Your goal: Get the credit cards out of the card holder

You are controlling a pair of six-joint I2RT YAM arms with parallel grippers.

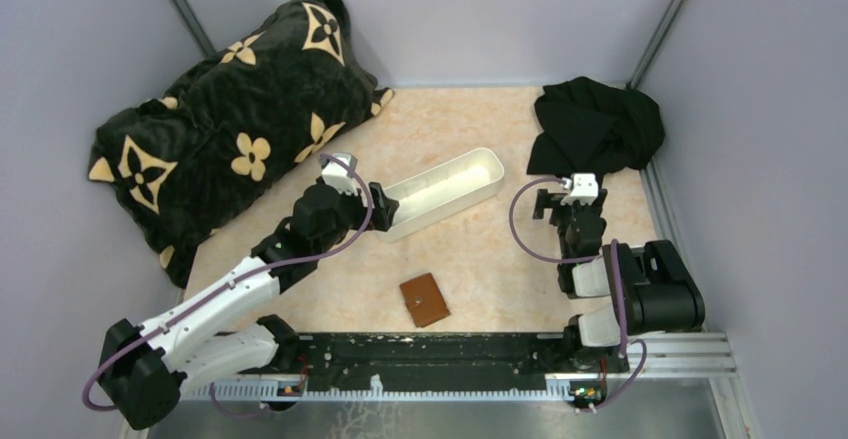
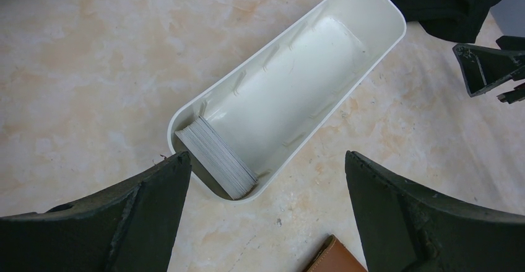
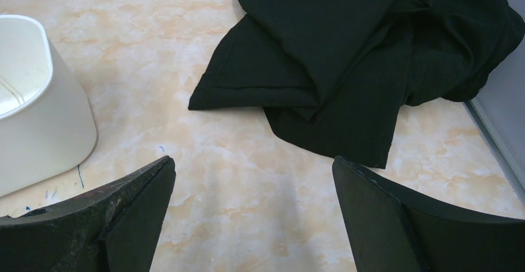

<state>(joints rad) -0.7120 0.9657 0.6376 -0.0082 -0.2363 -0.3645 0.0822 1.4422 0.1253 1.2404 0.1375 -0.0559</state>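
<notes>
Brown card holder (image 1: 425, 299) folded shut on the worktop (image 1: 480, 249), on the near side of the long white tray (image 1: 440, 192), touched by neither arm. Left claw (image 2: 266, 160) spread wide and empty at the tray's near end, by a stack of thin pale cards (image 2: 216, 157) standing inside. Right claw (image 3: 254, 163) equally wide, empty, right of the tray, facing a black cloth (image 3: 347, 55).

The left arm (image 1: 230, 294) reaches far forward, raised and slanting rightward. The left pincer (image 1: 381, 209) is spread wide, nothing between its fingers (image 2: 148, 204). The right arm (image 1: 640, 294) is extended forward toward the black cloth. The right pincer (image 1: 543, 202) is equally wide and empty, pointing almost level.
</notes>
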